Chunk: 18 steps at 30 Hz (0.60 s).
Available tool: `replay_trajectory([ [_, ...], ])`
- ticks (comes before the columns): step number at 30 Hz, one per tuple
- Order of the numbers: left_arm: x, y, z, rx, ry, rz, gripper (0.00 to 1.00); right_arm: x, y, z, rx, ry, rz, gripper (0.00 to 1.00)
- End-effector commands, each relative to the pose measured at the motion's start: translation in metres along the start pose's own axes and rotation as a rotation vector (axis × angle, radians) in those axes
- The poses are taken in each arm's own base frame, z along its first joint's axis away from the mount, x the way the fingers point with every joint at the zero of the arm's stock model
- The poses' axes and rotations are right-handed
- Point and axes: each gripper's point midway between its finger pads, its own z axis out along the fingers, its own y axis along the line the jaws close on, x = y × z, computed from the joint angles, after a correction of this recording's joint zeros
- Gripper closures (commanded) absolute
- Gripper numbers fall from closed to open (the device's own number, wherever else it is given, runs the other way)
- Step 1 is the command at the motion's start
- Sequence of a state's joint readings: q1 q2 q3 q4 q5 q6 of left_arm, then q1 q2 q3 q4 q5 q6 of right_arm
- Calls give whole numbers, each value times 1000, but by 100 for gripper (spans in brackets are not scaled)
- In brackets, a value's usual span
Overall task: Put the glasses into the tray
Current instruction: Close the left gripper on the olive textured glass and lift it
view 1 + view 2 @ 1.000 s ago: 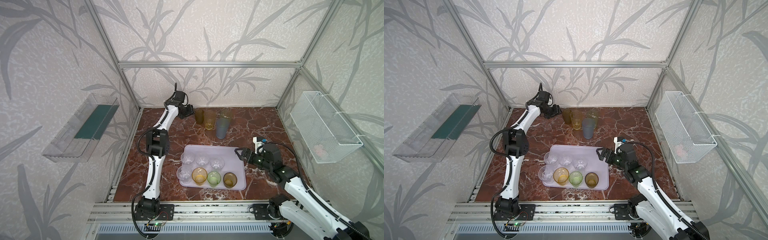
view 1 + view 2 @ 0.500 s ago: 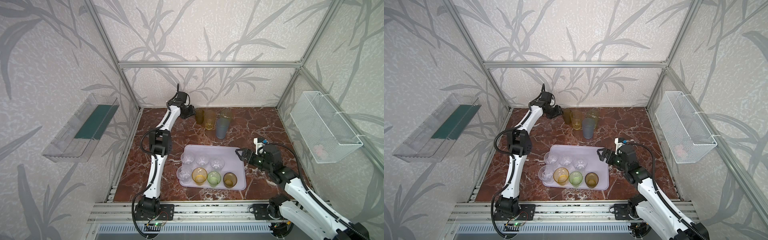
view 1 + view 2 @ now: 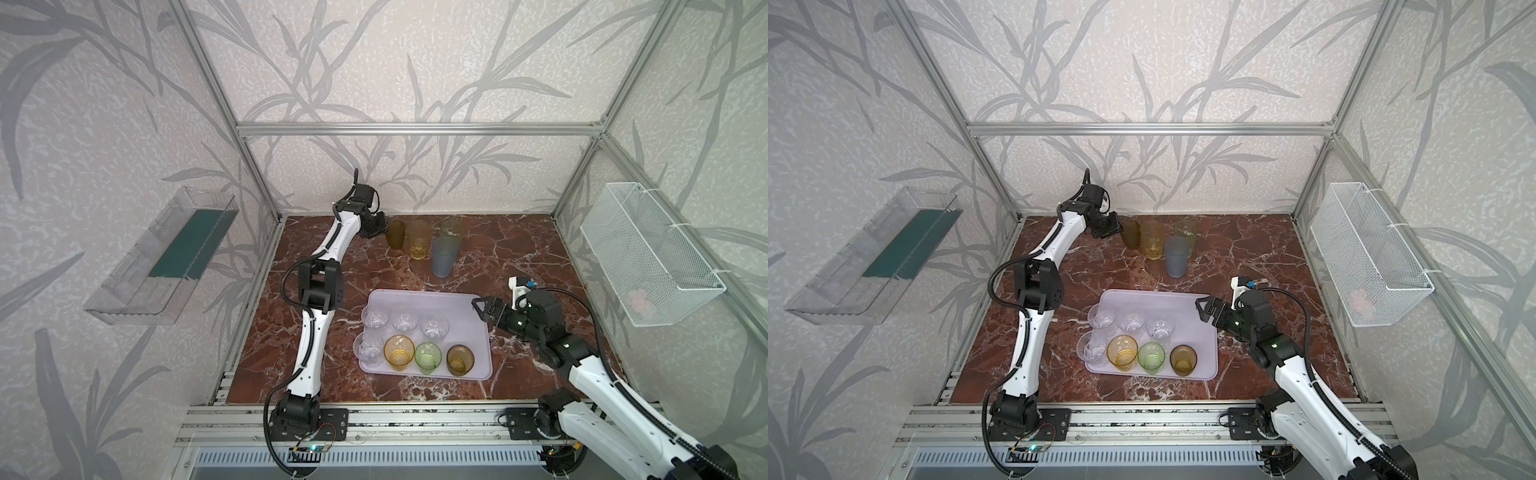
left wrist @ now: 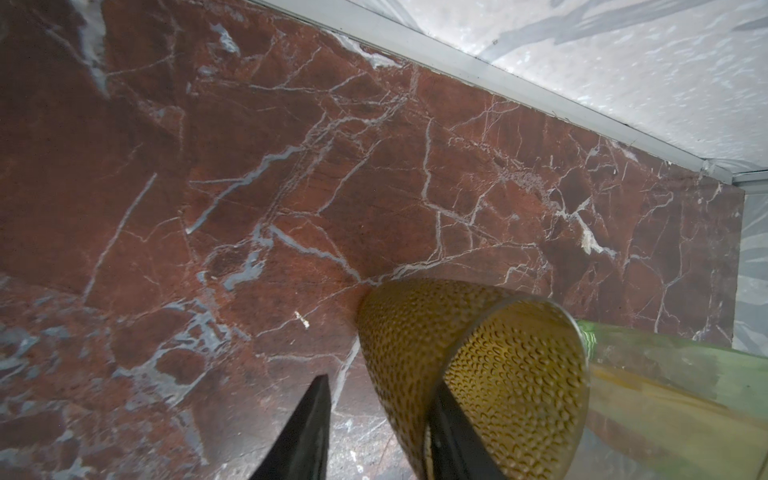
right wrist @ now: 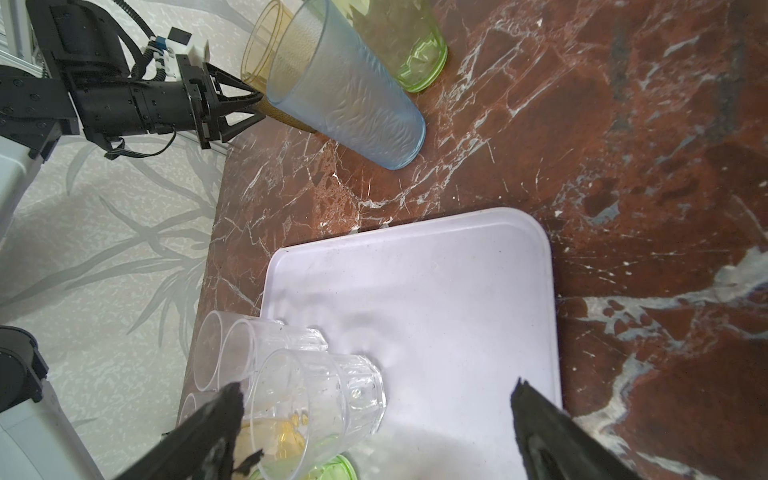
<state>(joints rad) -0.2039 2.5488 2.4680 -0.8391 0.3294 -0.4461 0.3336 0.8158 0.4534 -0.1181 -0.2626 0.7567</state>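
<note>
Seven glasses point(image 3: 400, 353) already sit in the tray point(image 3: 432, 297). The olive-brown glass point(image 4: 457, 353) stands far left on the worktop point(image 3: 519, 249). The left gripper point(image 4: 380, 382) straddles its wall and isn't pinching yet. It should squeeze gently, lift straight up and stay clear of the amber neighbour point(image 3: 419, 240). The right gripper point(image 3: 480, 309) hangs wide open, empty.

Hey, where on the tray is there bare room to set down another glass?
The far strip of the tray, between its far rim and the clear glasses, is bare, as is the far right part behind the brown glass. The near left part is crowded.
</note>
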Motion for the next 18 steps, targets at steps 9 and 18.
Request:
replay_trajectory([
  [9,4,6,-4,-55,15,32,90,1,-8,-3,21,-17,37,1],
  [18,-2,2,-22,-66,-9,42,100,0,0,-8,-23,-15,64,1],
])
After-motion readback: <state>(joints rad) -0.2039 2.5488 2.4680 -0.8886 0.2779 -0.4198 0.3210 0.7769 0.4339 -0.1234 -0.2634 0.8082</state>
